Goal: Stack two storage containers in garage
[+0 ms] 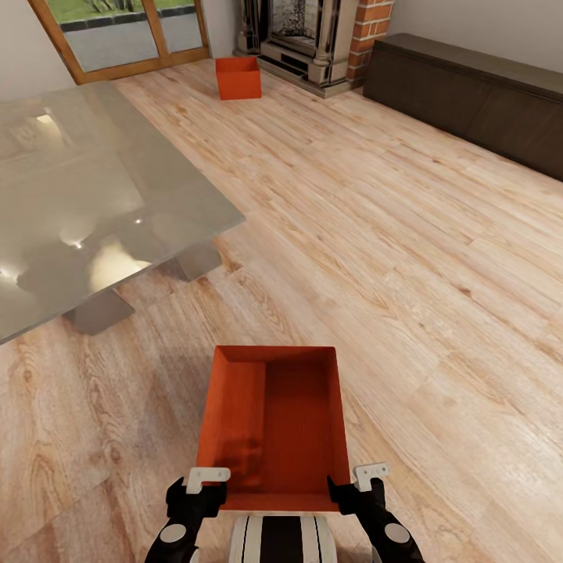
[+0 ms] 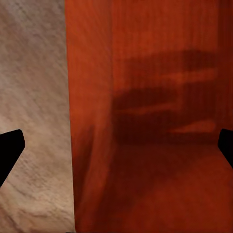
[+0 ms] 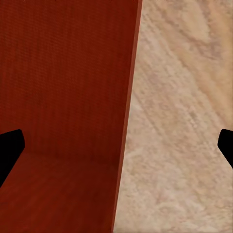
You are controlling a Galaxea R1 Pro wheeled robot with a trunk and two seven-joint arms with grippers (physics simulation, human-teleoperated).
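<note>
Grippers, left and right, each straddle a near corner wall of an orange-red open-topped plastic bin, jaws wide. Beyond, light wood-plank flooring; a second identical orange-red bin sits near the brick-sided stone fireplace.

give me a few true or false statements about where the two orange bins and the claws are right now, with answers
1. Both storage containers sit side by side at the robot's base. False: the near container is at the robot's base, the far container is by the fireplace.
2. The left claw and right claw sit at the near container's two near corners. True.
3. The near container is full of objects. False: it is empty, its ribbed base bare.
4. The floor here is light wood planks. True.
5. The far container stands on the glass table. False: it stands on the floor.
</note>
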